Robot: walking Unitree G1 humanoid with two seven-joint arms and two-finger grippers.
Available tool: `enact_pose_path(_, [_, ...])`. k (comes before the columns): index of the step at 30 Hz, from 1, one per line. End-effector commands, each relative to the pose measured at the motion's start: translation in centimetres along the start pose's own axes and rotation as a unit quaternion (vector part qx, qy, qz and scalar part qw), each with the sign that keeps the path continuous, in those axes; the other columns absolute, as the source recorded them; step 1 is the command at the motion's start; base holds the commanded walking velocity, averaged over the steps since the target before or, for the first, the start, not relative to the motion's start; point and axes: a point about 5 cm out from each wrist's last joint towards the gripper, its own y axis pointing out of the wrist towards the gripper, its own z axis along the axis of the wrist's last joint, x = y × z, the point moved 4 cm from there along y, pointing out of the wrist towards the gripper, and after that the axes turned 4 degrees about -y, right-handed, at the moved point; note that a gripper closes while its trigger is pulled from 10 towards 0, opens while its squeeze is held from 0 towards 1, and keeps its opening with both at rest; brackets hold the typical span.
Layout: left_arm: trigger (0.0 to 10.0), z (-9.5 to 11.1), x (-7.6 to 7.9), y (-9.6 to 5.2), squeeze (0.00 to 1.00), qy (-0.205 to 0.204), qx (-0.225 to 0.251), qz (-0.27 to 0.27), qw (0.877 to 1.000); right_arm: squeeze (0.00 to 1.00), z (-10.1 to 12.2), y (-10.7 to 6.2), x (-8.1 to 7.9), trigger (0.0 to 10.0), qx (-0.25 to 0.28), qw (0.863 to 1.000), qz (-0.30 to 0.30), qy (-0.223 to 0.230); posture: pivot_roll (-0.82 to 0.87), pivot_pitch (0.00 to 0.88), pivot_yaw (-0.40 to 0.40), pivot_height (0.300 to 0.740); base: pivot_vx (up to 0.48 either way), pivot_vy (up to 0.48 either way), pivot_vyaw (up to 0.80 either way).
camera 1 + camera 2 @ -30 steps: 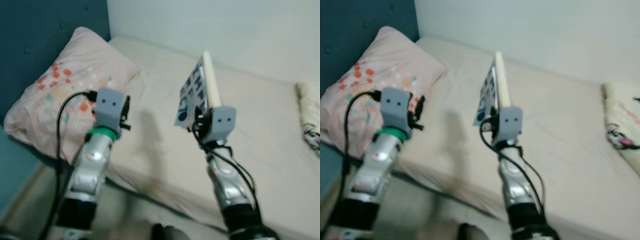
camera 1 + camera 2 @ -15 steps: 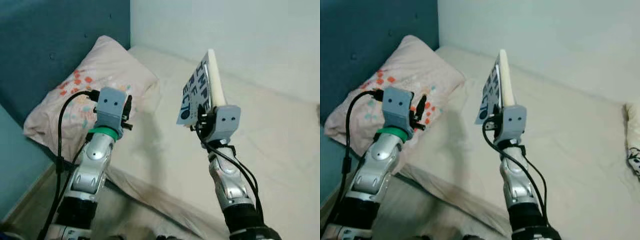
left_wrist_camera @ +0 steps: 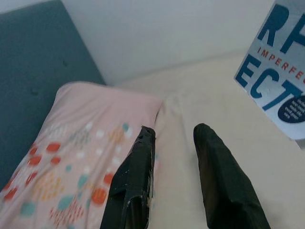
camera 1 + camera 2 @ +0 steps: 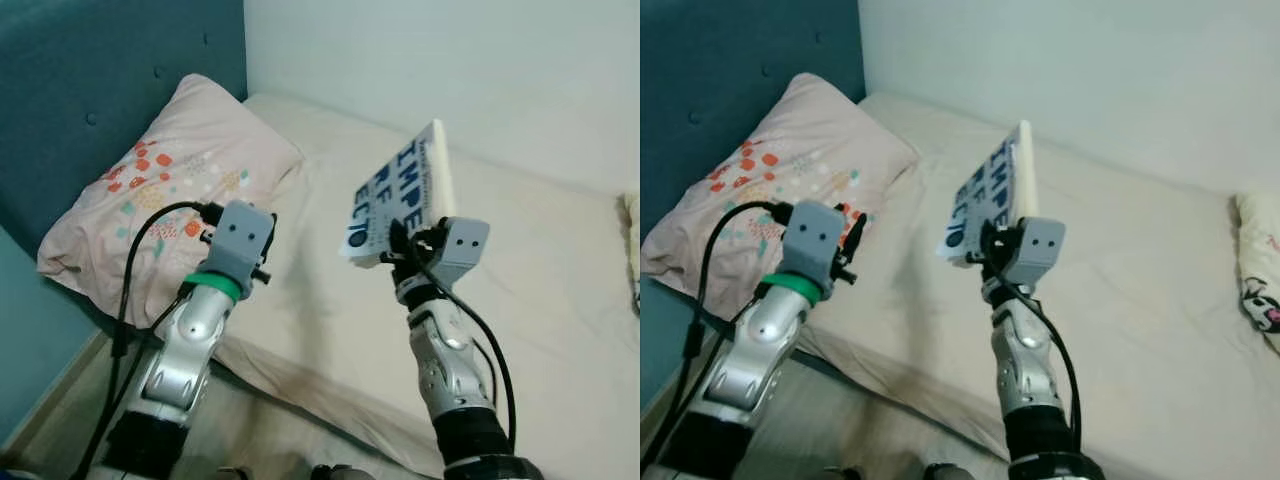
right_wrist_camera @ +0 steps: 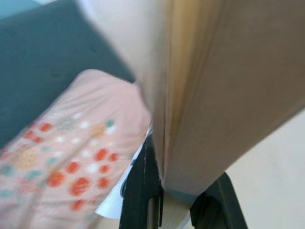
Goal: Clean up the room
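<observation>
My right gripper (image 4: 405, 248) is shut on a thick white book (image 4: 398, 193) with big blue letters on its cover. It holds the book up over the cream bed (image 4: 560, 290), tilted to the left. In the right wrist view the book's page edge (image 5: 224, 90) is clamped between the black fingers (image 5: 140, 191). My left gripper (image 3: 174, 138) is open and holds nothing. It hovers near the bed's front edge, beside the pink pillow (image 4: 165, 180) with orange and teal spots.
A teal padded headboard (image 4: 90, 90) stands at the left behind the pillow. A pale wall (image 4: 480, 70) runs along the far side of the bed. A second printed cushion (image 4: 1260, 270) lies at the right edge. Floor (image 4: 60, 420) runs below the mattress.
The book has tipped further to the left and sits a little lower. My left gripper has shifted slightly right. The camera has also moved.
</observation>
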Motion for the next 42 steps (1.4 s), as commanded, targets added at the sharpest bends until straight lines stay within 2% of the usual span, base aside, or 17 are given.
enact_pose_path(1, [10.0, -0.9, 0.3, -0.6, 0.0, 0.012, -0.014, -0.011, 1.0, 0.0, -0.1, 0.3, -0.2, 10.0, -0.005, 0.999, 0.009, 0.046, 0.06, 0.111, 0.018, 0.74, 0.0, 0.0, 0.0])
enact_pose_path(2, [10.0, -0.9, 0.3, -0.6, 0.0, 0.012, -0.014, -0.011, 1.0, 0.0, -0.1, 0.3, -0.2, 10.0, -0.005, 0.999, 0.009, 0.046, 0.06, 0.111, 0.018, 0.74, 0.0, 0.0, 0.0])
enact_pose_path(4, [10.0, -1.2, -0.5, -1.6, 0.0, 0.015, -0.022, -0.008, 1.0, 0.0, -1.0, 1.0, 0.3, 10.0, -0.02, 0.986, -0.007, 0.165, 0.08, 0.149, 0.026, 0.74, 0.0, 0.0, 0.0])
enact_pose_path(5, [10.0, -1.2, -0.5, -1.6, 0.0, 0.015, -0.022, -0.008, 1.0, 0.0, -1.0, 1.0, 0.3, 10.0, -0.02, 0.986, -0.007, 0.165, 0.08, 0.149, 0.026, 0.74, 0.0, 0.0, 0.0])
enact_pose_path(7, [10.0, -1.2, -1.1, -2.2, 0.0, 0.015, -0.027, -0.005, 1.0, 0.0, -2.0, 1.5, 1.1, 10.0, -0.037, 0.973, -0.036, 0.224, 0.09, 0.172, 0.031, 0.74, 0.0, 0.0, 0.0])
enact_pose_path(9, [10.0, -1.1, -1.3, -2.5, 0.0, 0.009, -0.03, -0.006, 1.0, 0.0, -2.5, 1.6, 1.4, 10.0, -0.048, 0.971, -0.049, 0.228, 0.1, 0.176, 0.029, 0.74, 0.0, 0.0, 0.0])
enact_pose_path(11, [10.0, -1.0, -1.4, -2.7, 0.0, -0.003, -0.032, -0.006, 0.999, 0.0, -3.0, 1.7, 1.4, 10.0, -0.059, 0.974, -0.056, 0.214, 0.11, 0.178, 0.027, 0.74, 0.0, 0.0, 0.0])
enact_pose_path(12, [10.0, -0.9, -1.4, -2.7, 0.0, -0.019, -0.035, 0.001, 0.999, 0.0, -3.0, 1.7, 1.0, 10.0, -0.06, 0.978, -0.044, 0.194, 0.12, 0.177, 0.025, 0.74, 0.0, 0.0, 0.0])
enact_pose_path(19, [10.0, -0.7, -1.1, -2.5, 0.0, -0.056, -0.038, 0.017, 0.998, 0.0, -2.6, 1.6, 0.4, 10.0, -0.051, 0.985, -0.019, 0.162, 0.12, 0.183, 0.022, 0.735, 0.0, 0.0, 0.0])
enact_pose_path(24, [10.0, -0.7, -0.8, -2.5, 0.0, -0.057, -0.038, 0.012, 0.998, 0.0, -2.4, 1.7, 0.6, 10.0, -0.045, 0.985, -0.018, 0.166, 0.11, 0.183, 0.024, 0.72, 0.0, 0.0, 0.0])
enact_pose_path(42, [10.0, -0.5, -1.1, -2.3, 0.0, -0.06, -0.046, 0.01, 0.997, 0.0, -2.1, 2.3, 0.8, 10.0, -0.036, 0.982, -0.015, 0.183, 0.11, 0.165, 0.034, 0.665, 0.0, 0.0, 0.0])
